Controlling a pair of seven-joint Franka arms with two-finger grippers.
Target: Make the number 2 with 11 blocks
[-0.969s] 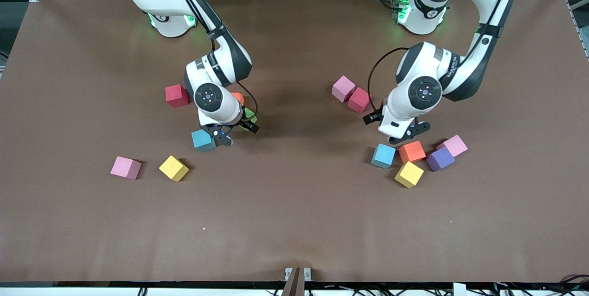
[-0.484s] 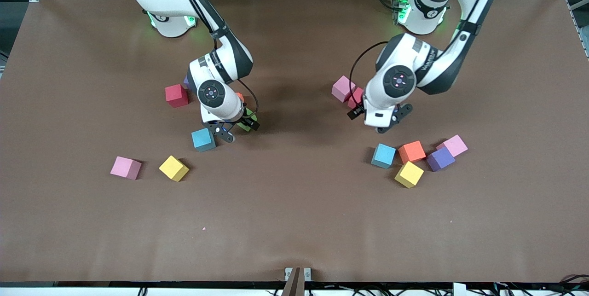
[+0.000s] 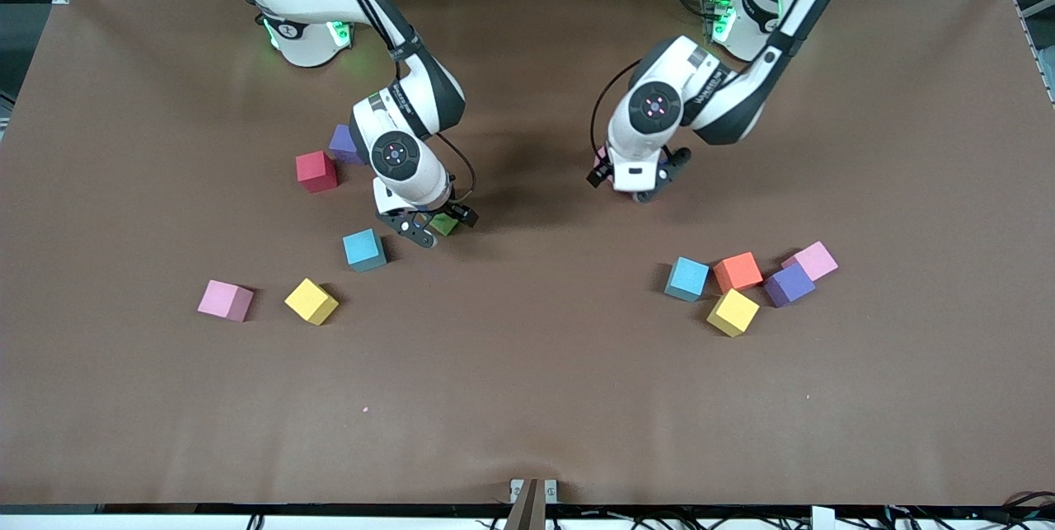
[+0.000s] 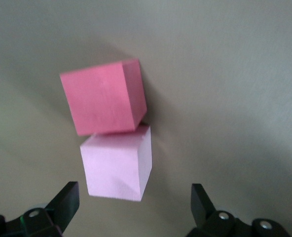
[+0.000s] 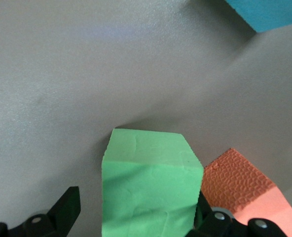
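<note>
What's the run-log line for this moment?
left tool: open, over light pink foam cube | right tool: open around green foam cube | number 2: not started

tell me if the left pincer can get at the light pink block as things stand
Probably yes. The left pincer hangs open right over the light pink block, a finger on either flank. The dark pink block touches only one of the other faces, so the gripping sides look free.

No text, label, brand, number or sign can be read on anything here except the left arm, which has a brand name that looks like WIDOWX AI.
</note>
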